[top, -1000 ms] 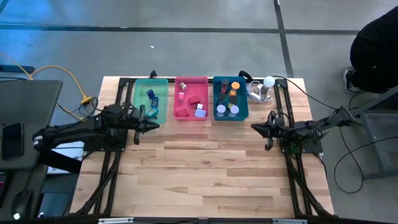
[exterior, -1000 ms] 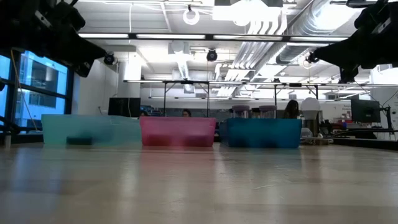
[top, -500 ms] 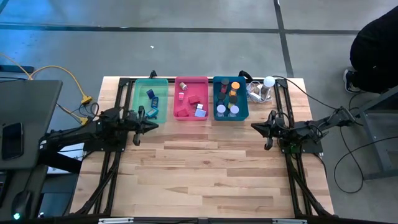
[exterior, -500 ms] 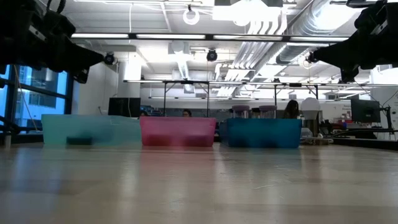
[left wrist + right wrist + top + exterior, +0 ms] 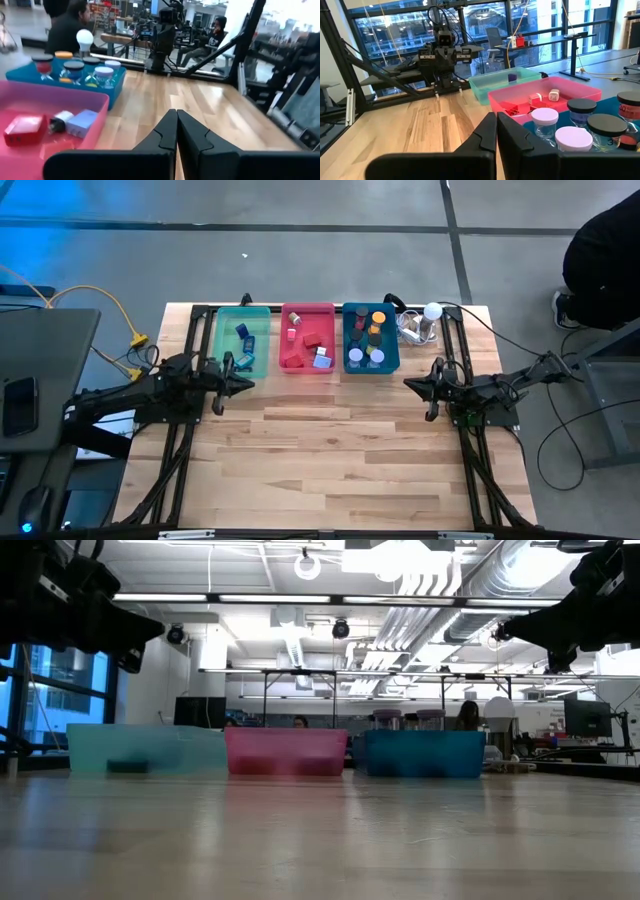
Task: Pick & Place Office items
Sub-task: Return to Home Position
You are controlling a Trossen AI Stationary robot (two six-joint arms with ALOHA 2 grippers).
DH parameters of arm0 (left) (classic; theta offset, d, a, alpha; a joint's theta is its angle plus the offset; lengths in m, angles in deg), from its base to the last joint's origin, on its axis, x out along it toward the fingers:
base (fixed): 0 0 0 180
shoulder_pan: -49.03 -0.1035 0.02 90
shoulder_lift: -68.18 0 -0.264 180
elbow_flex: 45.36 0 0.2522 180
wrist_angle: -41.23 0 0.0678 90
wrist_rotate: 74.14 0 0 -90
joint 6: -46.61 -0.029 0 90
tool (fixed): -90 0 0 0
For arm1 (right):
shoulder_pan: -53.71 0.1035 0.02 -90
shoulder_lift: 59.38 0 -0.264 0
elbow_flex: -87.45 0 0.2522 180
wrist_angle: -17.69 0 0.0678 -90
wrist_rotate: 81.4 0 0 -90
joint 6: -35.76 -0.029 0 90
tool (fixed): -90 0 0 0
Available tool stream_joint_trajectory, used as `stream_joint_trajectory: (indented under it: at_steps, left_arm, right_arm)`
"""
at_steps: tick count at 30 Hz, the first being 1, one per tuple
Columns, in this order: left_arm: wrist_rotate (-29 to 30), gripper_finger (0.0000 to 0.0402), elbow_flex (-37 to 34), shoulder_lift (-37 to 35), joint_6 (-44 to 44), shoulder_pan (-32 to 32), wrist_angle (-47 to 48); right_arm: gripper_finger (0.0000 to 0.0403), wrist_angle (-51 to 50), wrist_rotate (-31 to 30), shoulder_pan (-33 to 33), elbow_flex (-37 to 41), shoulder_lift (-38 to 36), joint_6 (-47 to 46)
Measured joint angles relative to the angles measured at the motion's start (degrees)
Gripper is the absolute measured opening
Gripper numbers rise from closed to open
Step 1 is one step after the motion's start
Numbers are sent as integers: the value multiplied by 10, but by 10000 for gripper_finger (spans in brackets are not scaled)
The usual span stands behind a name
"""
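From above, the left gripper (image 5: 250, 383) hangs over the left side of the table (image 5: 340, 460), just in front of the green tray (image 5: 258, 330), fingers pressed together on nothing. The right gripper (image 5: 408, 384) mirrors it on the right side, near the teal tray (image 5: 397, 345), likewise closed and empty. The office items (image 5: 321, 361) mostly lie in the three trays along the far edge. Blue blocks (image 5: 245, 333) are in the green tray and a red block (image 5: 313, 340) in the pink tray (image 5: 297, 352). Dark caps (image 5: 362, 311), an orange cap (image 5: 378, 317) and lavender discs (image 5: 355, 356) are in the teal tray. A white ball (image 5: 432, 311) sits just right of it. At table height the three trays stand side by side at the far end, green (image 5: 145, 750), pink (image 5: 286, 751) and teal (image 5: 425, 753), with both grippers raised well above the wood at the upper corners. The left wrist view shows its two fingers (image 5: 167, 131) shut tip to tip. Beyond them are the red block (image 5: 22, 129) in the pink tray and the caps and discs in the teal one, with people seated in the room behind. The right wrist view shows its own fingers (image 5: 489, 134) meeting the same way, with lavender discs (image 5: 545, 116) and dark caps (image 5: 581, 105) close by. The pink and green trays lie beyond them.
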Motion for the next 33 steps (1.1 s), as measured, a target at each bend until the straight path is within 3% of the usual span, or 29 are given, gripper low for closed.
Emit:
stream_joint_trajectory:
  at_steps: [7, 33]
  left_arm:
    - [-5, 1, -1, 0, 126, 0, -2]
    - [-3, 1, -1, 0, 122, 0, -3]
  right_arm:
    - [2, 0, 0, 0, 0, 0, 0]
    - [2, 1, 0, 0, 1, 0, 0]
